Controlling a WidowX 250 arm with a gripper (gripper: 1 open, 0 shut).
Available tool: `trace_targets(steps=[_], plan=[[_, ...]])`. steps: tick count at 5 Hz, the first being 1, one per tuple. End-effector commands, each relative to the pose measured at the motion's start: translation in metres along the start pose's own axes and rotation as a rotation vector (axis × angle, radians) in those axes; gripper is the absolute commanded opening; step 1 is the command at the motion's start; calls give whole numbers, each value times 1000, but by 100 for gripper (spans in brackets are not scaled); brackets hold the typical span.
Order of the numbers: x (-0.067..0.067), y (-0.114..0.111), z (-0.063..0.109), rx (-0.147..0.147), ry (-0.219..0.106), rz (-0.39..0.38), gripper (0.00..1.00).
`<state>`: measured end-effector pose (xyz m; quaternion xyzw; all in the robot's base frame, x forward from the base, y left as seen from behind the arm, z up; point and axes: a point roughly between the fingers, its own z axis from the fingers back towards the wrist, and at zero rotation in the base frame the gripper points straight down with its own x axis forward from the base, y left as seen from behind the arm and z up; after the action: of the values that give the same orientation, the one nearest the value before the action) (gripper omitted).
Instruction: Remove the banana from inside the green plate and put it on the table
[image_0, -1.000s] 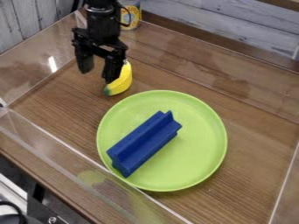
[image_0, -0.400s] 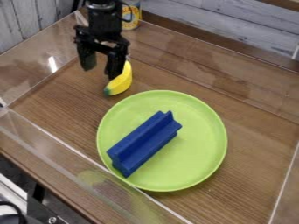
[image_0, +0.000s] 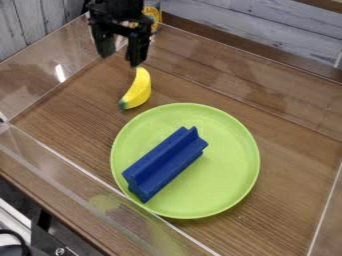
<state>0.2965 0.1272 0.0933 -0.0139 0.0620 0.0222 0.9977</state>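
The small yellow banana (image_0: 134, 90) lies on the brown wood-grain table (image_0: 60, 105), just up and left of the green plate (image_0: 227, 130), apart from its rim. My black gripper (image_0: 120, 50) hangs above and behind the banana with its fingers spread open and nothing between them. On the lime-green plate rests a blue block (image_0: 166, 161), lying diagonally across the plate's middle.
Clear acrylic walls (image_0: 54, 150) border the table on the left and front. A yellow mug-like object (image_0: 150, 15) sits behind the arm at the back edge. Grey planks run behind the table at the upper right.
The gripper has risen and pulled back away from the banana, staying open. The banana stays on the table where it lay; plate and blue block have not moved.
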Motion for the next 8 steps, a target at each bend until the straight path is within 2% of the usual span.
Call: trace_targets(steps=[1,2,3,4,5,8], plan=[[13,-2,34,26,-112,-2,100],[21,-6,48,22,-143,-8,100],[34,-10,56,14,-156,-26,100],[42,-10,52,15,-155,-22,100],[50,-5,46,25,-150,-15,0],[68,24,24,63,-150,11,0]])
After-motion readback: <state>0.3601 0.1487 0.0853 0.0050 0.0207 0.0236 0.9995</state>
